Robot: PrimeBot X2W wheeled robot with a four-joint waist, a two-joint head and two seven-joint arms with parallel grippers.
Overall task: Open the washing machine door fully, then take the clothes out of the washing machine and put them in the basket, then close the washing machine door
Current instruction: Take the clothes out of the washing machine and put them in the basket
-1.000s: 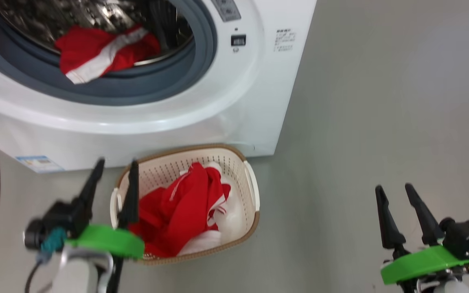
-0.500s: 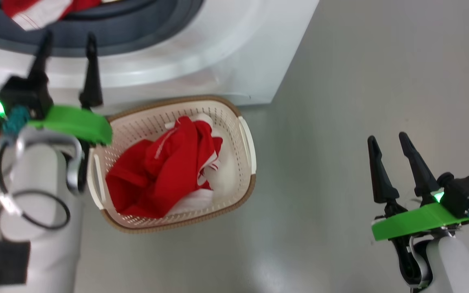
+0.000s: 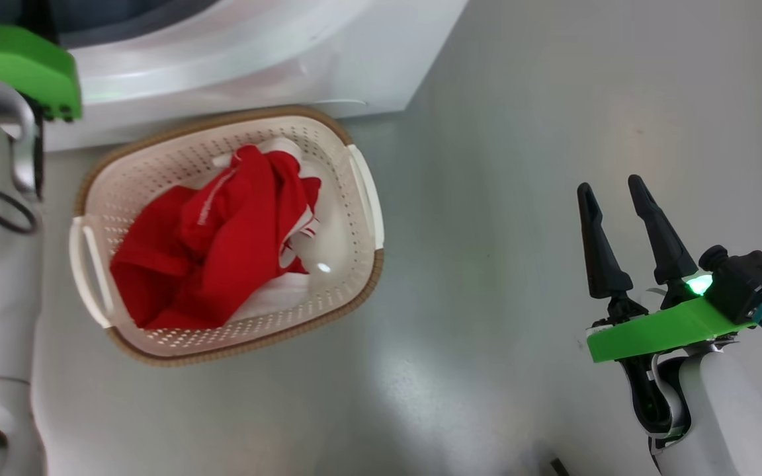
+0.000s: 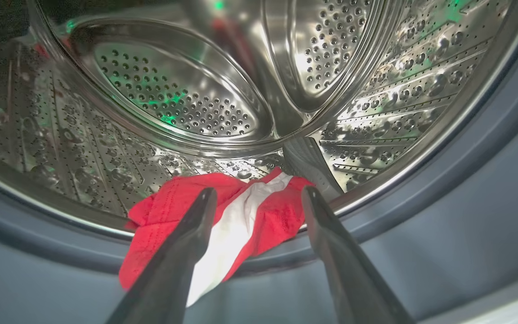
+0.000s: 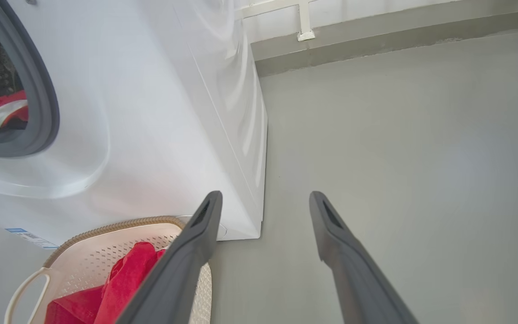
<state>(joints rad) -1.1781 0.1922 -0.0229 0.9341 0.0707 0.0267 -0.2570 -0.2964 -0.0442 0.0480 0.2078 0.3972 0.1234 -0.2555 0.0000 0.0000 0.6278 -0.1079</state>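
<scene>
A smooth grey floor (image 3: 520,198) spreads out, with a pale patch of glare on it. At its far edge runs a darker grey skirting band (image 5: 398,36), with a white bracket (image 5: 305,24) reaching down onto it. A small dark object (image 3: 555,467) lies at the near edge, too cut off to identify.

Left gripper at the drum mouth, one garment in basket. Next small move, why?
Probably ease the left gripper forward and close on the red garment: its jaws stand open astride the white stripe, cloth draped over the grey ring, ungripped.
</scene>
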